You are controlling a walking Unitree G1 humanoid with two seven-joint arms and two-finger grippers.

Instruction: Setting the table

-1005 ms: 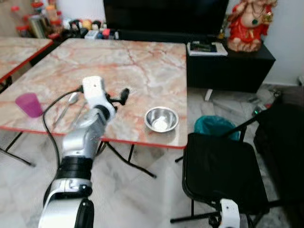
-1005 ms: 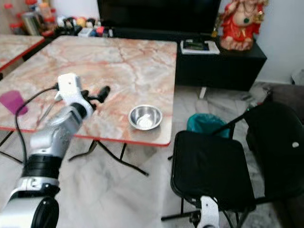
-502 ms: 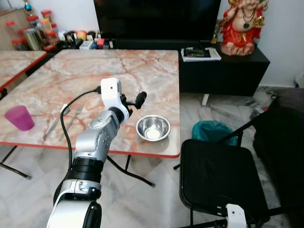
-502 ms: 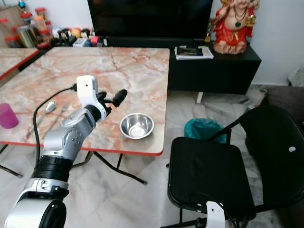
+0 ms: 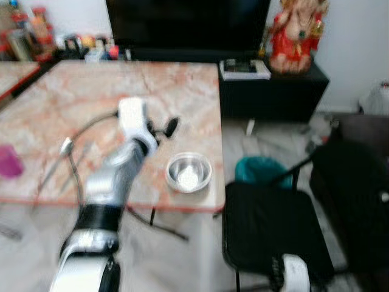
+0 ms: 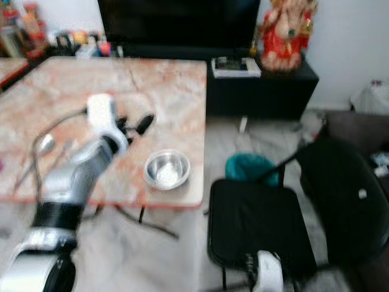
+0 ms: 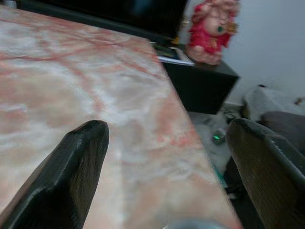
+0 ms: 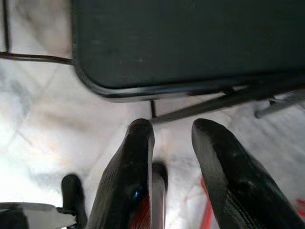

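A steel bowl (image 5: 188, 172) sits near the front right corner of the marble table (image 5: 182, 91). A spoon (image 5: 61, 151) and a fork (image 5: 78, 159) lie at the table's front left, and a purple cup (image 5: 7, 161) stands beyond them at the left edge. My left gripper (image 5: 163, 129) is held over the table just behind and left of the bowl, open and empty; its fingertips (image 7: 93, 131) stand wide apart above the tabletop. My right arm (image 5: 293, 271) hangs idle low by the chair, and the right gripper (image 8: 171, 131) is slightly open over the floor.
A black folding chair (image 5: 273, 225) stands right of the table, with a teal bin (image 5: 261, 170) behind it. Behind the table is a black TV cabinet (image 5: 273, 85) holding a red statue (image 5: 295, 33). Jars and clutter (image 5: 36, 36) line the back left.
The whole picture has shifted and blurred, so the camera has moved. My left arm stays raised over the table beside the bowl. Nothing was picked up or put down.
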